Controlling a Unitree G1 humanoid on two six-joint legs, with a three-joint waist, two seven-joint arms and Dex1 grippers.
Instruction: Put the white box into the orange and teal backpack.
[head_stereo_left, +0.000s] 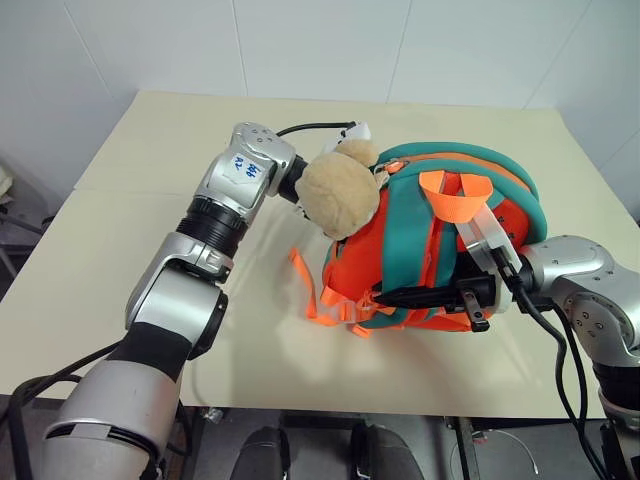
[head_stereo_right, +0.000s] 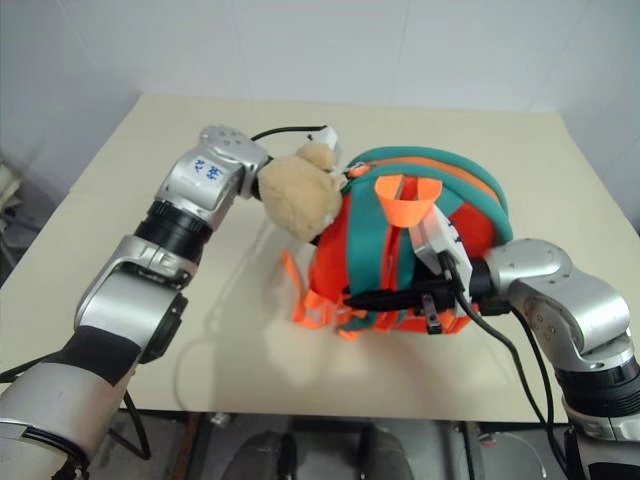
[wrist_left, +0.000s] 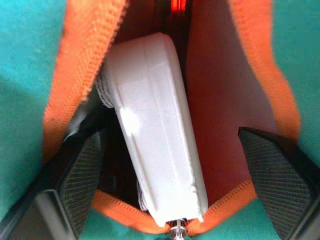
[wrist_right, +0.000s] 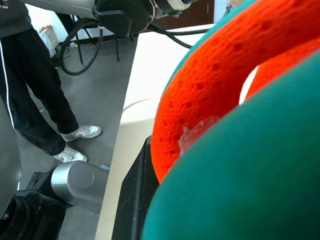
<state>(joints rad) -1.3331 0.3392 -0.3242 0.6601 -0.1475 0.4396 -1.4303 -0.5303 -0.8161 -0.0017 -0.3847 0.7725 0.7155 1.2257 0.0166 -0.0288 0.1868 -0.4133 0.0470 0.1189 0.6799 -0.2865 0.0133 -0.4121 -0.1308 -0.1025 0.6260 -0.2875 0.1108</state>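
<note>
Orange and teal backpack (head_stereo_left: 430, 240): you see this small fabric bag lying on the pale tabletop (head_stereo_left: 150, 180), with a round tan plush toy (head_stereo_left: 340, 195) hooked on its left end.
Left gripper, head view: your left arm reaches to the bag just behind the plush toy, which hides the fingers.
Right gripper (head_stereo_left: 400, 297), head view: its black fingers are pressed together on the bag's near edge, pinching the orange and teal backpack.
White box (wrist_left: 155, 125), left wrist view: you see the flat white plastic case down inside the bag's orange-lined opening, tilted.
Left gripper (wrist_left: 175, 170), left wrist view: fingers (wrist_left: 82, 172) spread wide on both sides of the box, not touching it.
Right wrist view: orange mesh and teal strap up close; a person's legs (wrist_right: 37, 85) stand on the grey floor.
</note>
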